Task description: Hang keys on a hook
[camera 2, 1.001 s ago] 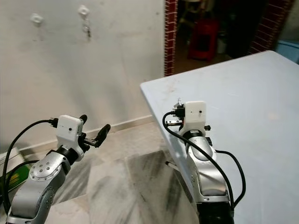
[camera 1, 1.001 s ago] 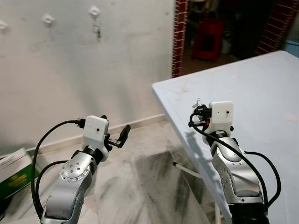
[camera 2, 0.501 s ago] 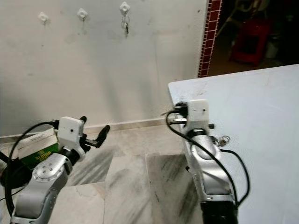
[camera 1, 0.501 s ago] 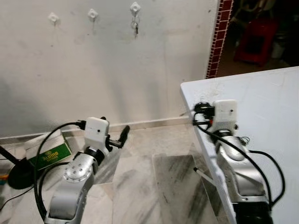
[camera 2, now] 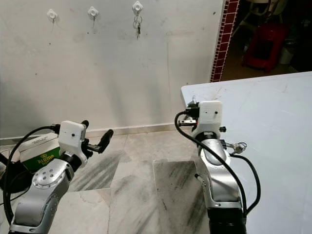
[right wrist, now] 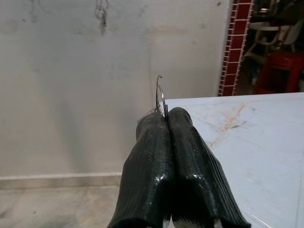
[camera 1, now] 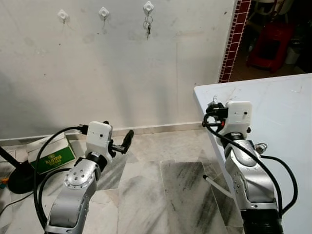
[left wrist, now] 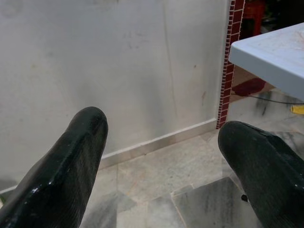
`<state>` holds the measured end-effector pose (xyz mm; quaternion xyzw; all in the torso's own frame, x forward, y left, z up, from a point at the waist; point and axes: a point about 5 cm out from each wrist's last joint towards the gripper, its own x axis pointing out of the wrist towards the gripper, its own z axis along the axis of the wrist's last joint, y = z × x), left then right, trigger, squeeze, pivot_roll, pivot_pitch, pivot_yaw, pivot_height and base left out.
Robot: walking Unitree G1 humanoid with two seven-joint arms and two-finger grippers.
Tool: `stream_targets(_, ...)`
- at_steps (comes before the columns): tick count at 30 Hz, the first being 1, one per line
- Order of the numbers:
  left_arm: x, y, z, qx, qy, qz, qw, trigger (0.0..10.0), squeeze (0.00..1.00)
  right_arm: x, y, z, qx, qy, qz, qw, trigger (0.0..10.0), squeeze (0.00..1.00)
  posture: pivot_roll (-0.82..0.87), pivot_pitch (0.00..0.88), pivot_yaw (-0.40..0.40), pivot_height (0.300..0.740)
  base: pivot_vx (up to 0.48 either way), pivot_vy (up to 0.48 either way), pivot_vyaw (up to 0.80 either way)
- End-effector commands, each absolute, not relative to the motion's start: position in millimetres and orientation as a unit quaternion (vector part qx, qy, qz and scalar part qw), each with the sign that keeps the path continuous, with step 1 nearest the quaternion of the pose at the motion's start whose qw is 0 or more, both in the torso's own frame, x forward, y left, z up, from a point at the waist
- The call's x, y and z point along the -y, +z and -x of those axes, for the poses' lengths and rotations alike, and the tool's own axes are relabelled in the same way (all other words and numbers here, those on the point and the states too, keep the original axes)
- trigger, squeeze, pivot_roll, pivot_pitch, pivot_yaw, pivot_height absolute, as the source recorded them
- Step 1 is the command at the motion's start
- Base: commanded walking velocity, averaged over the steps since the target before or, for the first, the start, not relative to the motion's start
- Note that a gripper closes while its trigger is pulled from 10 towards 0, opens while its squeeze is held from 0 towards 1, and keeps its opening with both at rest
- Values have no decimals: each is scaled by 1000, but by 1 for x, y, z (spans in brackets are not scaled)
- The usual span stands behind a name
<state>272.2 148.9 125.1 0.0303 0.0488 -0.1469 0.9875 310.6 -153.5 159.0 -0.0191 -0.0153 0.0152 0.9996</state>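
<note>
The right hand (right wrist: 164, 118) is clamped on a thin silver key ring (right wrist: 160, 97) by the white table's (camera 2: 273, 112) far-left corner; the white wall hooks (camera 1: 103, 11) lie far ahead, up-left. The left hand (left wrist: 161, 142) gapes empty.

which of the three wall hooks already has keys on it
The hook nearest the brick edge; keys dangle from it. The other two hooks hang bare.

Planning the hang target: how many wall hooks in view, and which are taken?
3, in a row high on the wall: left hook bare, middle hook bare, right hook already holding keys. More may lie outside the frame.
</note>
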Motion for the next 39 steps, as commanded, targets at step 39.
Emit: stream_targets(39, -162, 133, -280, -11, -85, -36, 996, 10000, 0, 151, 160, -313, 23, 20, 24, 999, 10000, 0, 30, 0, 77, 740, 0, 287, 0)
